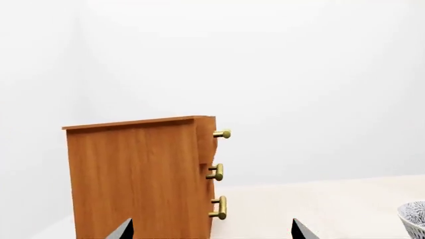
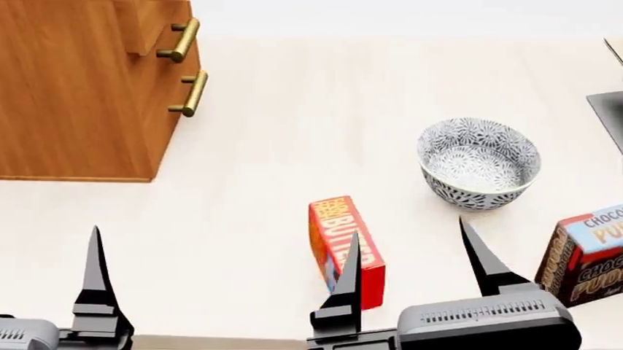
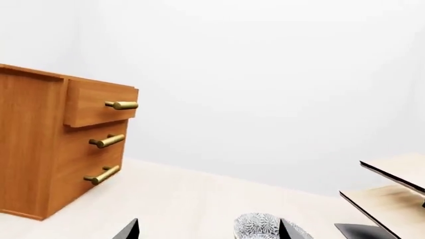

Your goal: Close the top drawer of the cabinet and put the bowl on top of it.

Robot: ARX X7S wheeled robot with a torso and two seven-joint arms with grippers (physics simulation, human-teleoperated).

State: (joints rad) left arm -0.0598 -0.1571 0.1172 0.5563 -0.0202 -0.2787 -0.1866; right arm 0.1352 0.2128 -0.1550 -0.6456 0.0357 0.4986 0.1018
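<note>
- The top drawer (image 3: pixel 99 103) of the cabinet (image 3: pixel 30 144) stands pulled out, its front proud of the two lower fronts, so the closing step is not yet done.
- The bowl (image 2: pixel 479 162) sits on the tabletop (image 2: pixel 292 146), well apart from the cabinet and off to the robot's right, near a red butter box (image 2: pixel 343 239) and a chocolate pudding box (image 2: pixel 587 251). Nothing lies on the cabinet's flat top in the left wrist view, so the placing is also left to do.
- The right claw (image 2: pixel 413 255) hangs low at the near edge, fingers spread wide and empty, the bowl just ahead of it.
- The left claw (image 1: pixel 212 230) is likewise wide apart and grips nothing; it points toward the cabinet's side, clear of it.
</note>
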